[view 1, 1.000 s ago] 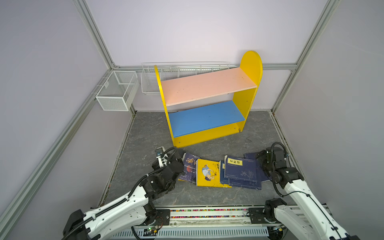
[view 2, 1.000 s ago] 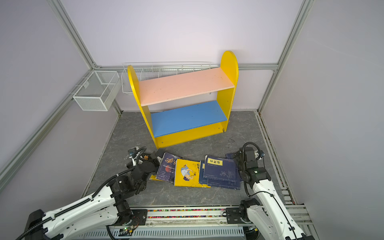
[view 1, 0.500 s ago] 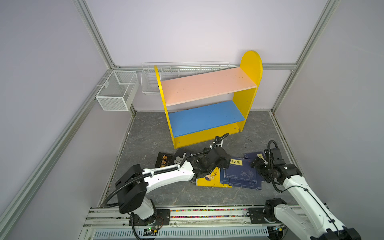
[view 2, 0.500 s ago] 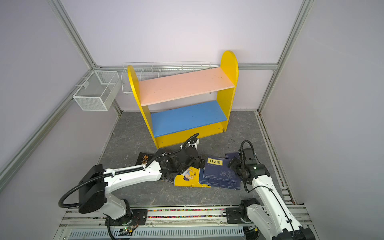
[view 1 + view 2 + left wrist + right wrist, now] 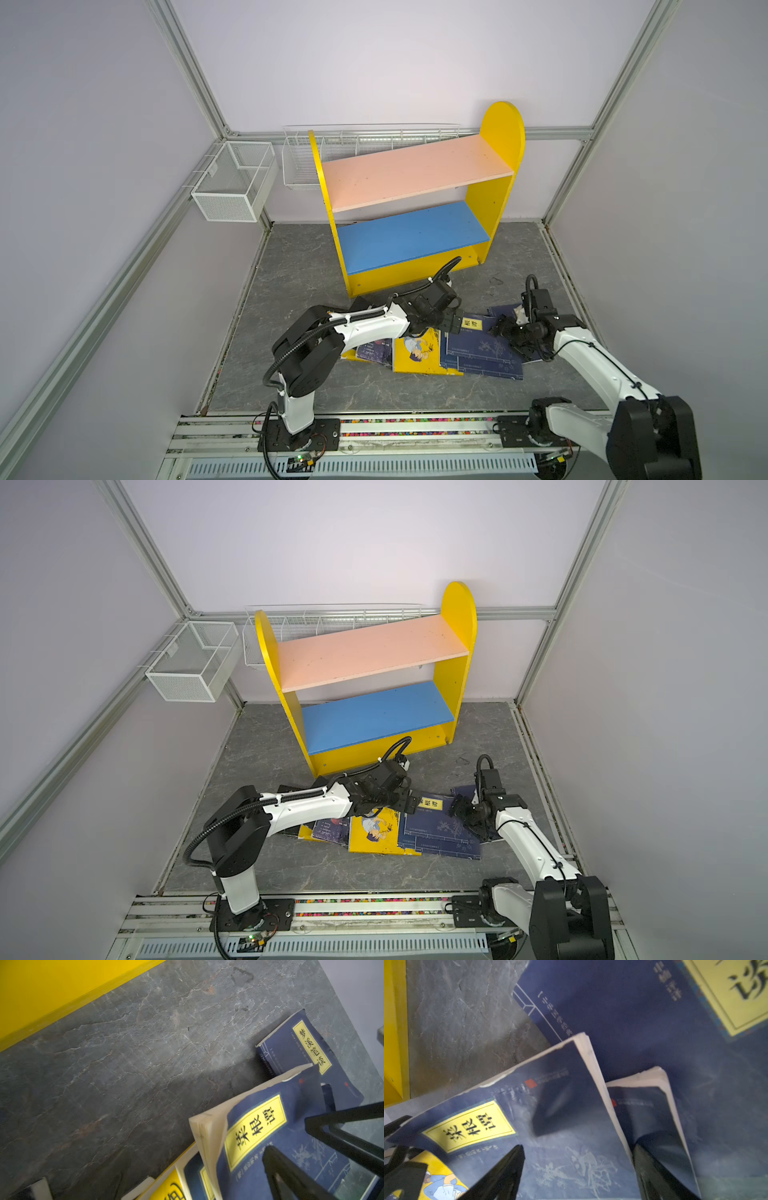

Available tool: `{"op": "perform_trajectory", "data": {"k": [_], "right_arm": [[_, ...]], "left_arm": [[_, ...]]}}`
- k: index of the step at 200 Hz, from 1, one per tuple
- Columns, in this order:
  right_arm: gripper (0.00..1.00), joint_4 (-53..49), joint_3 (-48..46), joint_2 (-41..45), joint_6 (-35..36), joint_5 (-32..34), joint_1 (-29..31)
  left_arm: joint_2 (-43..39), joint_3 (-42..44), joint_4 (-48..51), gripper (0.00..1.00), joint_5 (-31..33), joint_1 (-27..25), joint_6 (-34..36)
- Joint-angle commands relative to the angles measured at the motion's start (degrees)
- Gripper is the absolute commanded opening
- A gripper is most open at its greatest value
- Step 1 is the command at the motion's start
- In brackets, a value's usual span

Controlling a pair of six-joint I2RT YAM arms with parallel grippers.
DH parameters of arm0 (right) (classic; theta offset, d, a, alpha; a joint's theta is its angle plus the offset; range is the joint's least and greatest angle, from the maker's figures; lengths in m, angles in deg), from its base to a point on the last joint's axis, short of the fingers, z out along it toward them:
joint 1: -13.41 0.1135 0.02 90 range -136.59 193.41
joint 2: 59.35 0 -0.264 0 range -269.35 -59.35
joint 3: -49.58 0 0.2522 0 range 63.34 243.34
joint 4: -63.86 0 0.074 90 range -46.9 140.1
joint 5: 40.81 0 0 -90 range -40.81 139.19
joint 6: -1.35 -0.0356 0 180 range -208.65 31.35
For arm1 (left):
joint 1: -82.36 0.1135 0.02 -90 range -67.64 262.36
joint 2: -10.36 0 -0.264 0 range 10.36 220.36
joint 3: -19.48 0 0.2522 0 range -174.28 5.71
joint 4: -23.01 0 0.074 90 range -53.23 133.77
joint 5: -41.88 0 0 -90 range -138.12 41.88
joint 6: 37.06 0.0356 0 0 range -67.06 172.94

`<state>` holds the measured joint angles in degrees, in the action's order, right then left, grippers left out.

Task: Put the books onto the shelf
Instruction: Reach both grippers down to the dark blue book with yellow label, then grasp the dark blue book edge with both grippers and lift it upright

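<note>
The shelf [image 5: 500, 129] stands at the back with its pink [image 5: 415, 174] and blue [image 5: 411, 232] boards bare. The books lie on the floor in front of it: a navy stack [image 5: 482, 353], a yellow cartoon book [image 5: 415, 353], a purple-navy one [image 5: 376, 349] and another navy one [image 5: 505, 311] behind. My left gripper [image 5: 455, 323] reaches across, open over the top navy book's yellow label [image 5: 255, 1130]; both fingers show in its wrist view. My right gripper [image 5: 577, 1147] is open and straddles that book's raised page edge [image 5: 602, 1084].
Two white wire baskets hang on the wall, a box-shaped one [image 5: 232, 183] and a long one [image 5: 370, 137] behind the shelf. A black book corner [image 5: 286, 789] pokes out under the left arm. Grey floor [image 5: 303, 266] runs between shelf and books.
The left arm swung from its folded place at the left across to the navy stack. The right gripper slid a little left onto the stack's edge, its jaws slightly narrower.
</note>
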<state>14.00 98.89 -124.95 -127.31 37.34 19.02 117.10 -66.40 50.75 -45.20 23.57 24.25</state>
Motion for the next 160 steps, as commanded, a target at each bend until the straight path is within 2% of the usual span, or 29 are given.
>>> {"op": "perform_trajectory", "data": {"k": [1, 43, 90, 110, 122, 160], "right_arm": [[0.83, 4.0, 0.2, -1.0, 2.8, -2.9, -0.1], [0.8, 7.0, 0.1, -2.6, 5.7, -0.5, 0.5], [0.78, 13.9, 0.3, -5.3, 2.0, -3.1, 1.8], [0.77, 15.0, 1.0, -6.1, 0.9, -3.3, 2.1], [0.77, 15.2, 1.6, -6.5, 0.7, -3.0, 2.2], [0.77, 14.9, 2.5, -6.3, 0.6, -2.5, 2.5]], "left_arm": [[2.5, -0.6, -0.6, 0.98, -6.4, 1.5, -2.2], [4.2, 0.3, -2.4, 0.94, -12.1, 3.2, -2.3], [5.9, -0.3, -1.9, 0.86, -17.4, 4.5, -0.7], [6.2, -0.8, -0.4, 0.78, -18.9, 4.7, 0.6], [6.2, -0.9, 0.2, 0.67, -19.1, 4.8, 0.6], [4.5, 0.2, -0.6, 0.18, -17.9, 5.2, -0.1]]}}
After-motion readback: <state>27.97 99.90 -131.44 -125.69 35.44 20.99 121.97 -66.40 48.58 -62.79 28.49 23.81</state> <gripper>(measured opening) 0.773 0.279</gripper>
